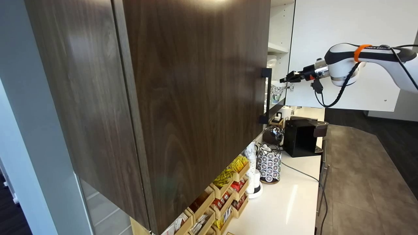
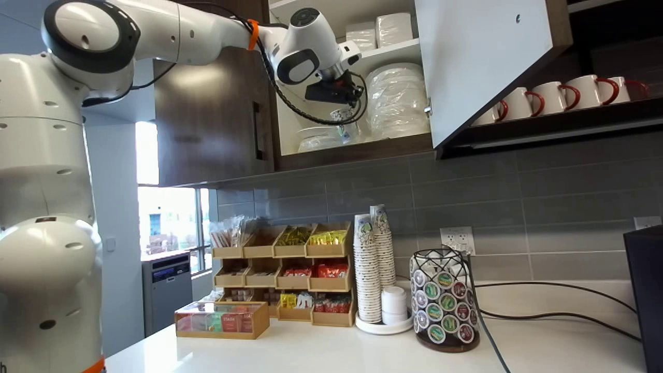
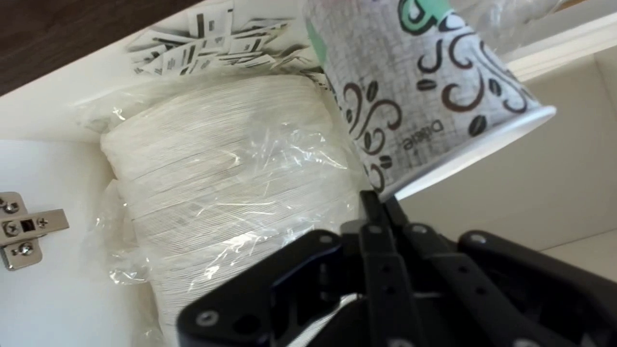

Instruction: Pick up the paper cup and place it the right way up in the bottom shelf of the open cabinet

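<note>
The paper cup, white with a brown swirl and coffee-bean print, fills the upper right of the wrist view point(image 3: 409, 91). It also shows in both exterior views point(image 1: 277, 93) point(image 2: 341, 114), upright with its rim on top. My gripper point(image 3: 378, 200) is shut on the cup's rim, fingertips pinching one edge; it also shows in an exterior view point(image 1: 283, 80). The cup is inside the open cabinet point(image 1: 196, 81), over the bottom shelf, whose dark front edge point(image 2: 362, 148) shows. Most of the shelf's surface is hidden. I cannot tell whether the cup's base touches it.
Plastic-wrapped plates point(image 2: 396, 98) stand right beside the cup, also large in the wrist view point(image 3: 231, 183). Wrapped bowls point(image 2: 317, 139) sit on the other side. An upper shelf point(image 2: 388, 52) is overhead. A white open door point(image 2: 481, 62) and the dark door's handle point(image 1: 268, 94) flank the opening.
</note>
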